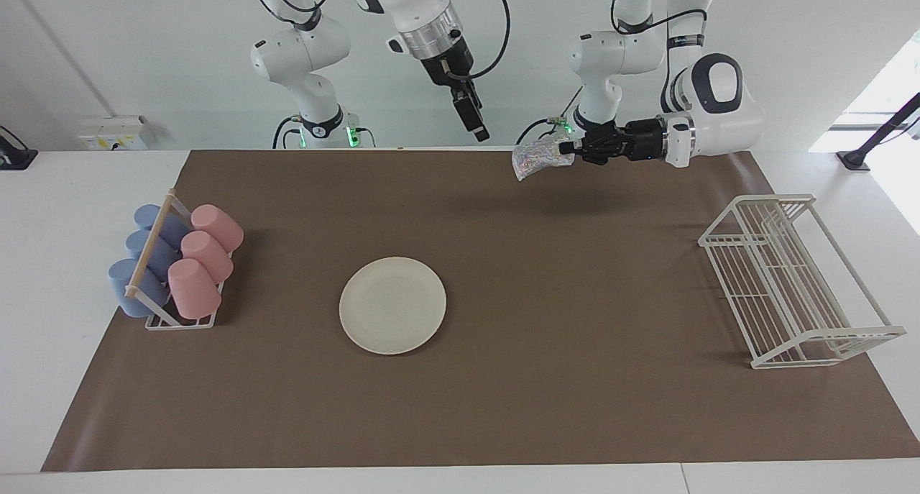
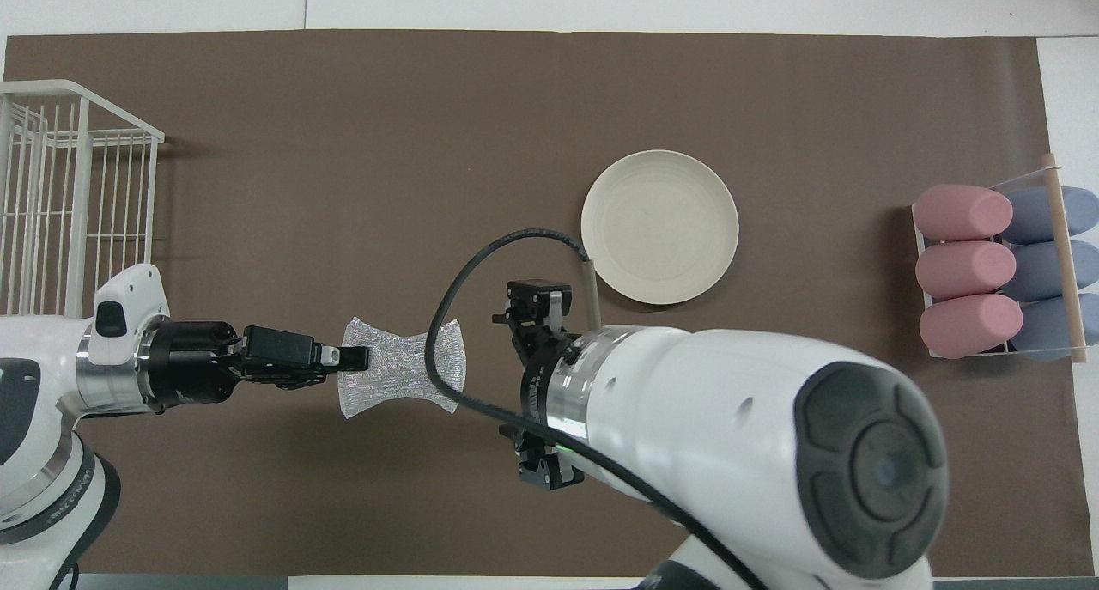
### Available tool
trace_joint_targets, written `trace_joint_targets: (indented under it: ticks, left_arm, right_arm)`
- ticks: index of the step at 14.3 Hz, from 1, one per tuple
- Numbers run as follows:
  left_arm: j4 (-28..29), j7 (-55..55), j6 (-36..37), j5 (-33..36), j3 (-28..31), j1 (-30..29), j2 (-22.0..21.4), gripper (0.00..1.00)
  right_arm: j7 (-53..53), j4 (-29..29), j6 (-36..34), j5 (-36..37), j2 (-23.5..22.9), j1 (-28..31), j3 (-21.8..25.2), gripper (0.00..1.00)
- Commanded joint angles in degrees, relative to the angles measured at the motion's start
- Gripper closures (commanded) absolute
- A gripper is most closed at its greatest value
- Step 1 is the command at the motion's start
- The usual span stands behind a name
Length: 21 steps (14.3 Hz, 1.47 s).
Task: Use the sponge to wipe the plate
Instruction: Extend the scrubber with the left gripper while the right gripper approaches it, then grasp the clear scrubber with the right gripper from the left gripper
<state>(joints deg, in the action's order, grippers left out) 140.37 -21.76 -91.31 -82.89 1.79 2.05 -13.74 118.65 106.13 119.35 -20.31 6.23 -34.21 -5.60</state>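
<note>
The cream-white plate (image 1: 392,305) (image 2: 659,227) lies flat on the brown mat, bare, about midway between the two arms' ends. The silvery, glittery sponge (image 1: 537,156) (image 2: 403,375) hangs in the air over the mat, pinched at one end by my left gripper (image 1: 571,149) (image 2: 356,358), which is shut on it and points sideways toward the right arm's end. My right gripper (image 1: 480,131) is raised over the mat and points downward, open, with nothing in it. Neither gripper touches the plate.
A small rack of pink and blue cups (image 1: 176,264) (image 2: 1000,272) lying on their sides stands at the right arm's end. A white wire rack (image 1: 790,278) (image 2: 69,203) stands at the left arm's end. The brown mat (image 1: 575,379) covers most of the table.
</note>
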Motion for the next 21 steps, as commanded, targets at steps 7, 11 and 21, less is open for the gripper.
trace_joint_targets:
  ticks: [7,11,21]
  left_arm:
    - [3.41,-2.50,2.19,-4.21,0.85,0.67,-2.17,1.00]
    - [3.33,-2.42,2.54,-4.12,0.85,0.41,-2.17,1.00]
    - [3.15,-2.24,2.72,-3.42,0.85,0.15,-2.08,1.00]
  right_arm:
    - [4.05,3.56,9.32,-0.78,-4.83,-7.80,0.23,0.00]
    - [2.29,3.30,11.60,-0.52,-5.35,-7.54,0.23,0.00]
    - [2.64,0.83,16.79,-0.52,-8.78,-6.66,0.32,0.00]
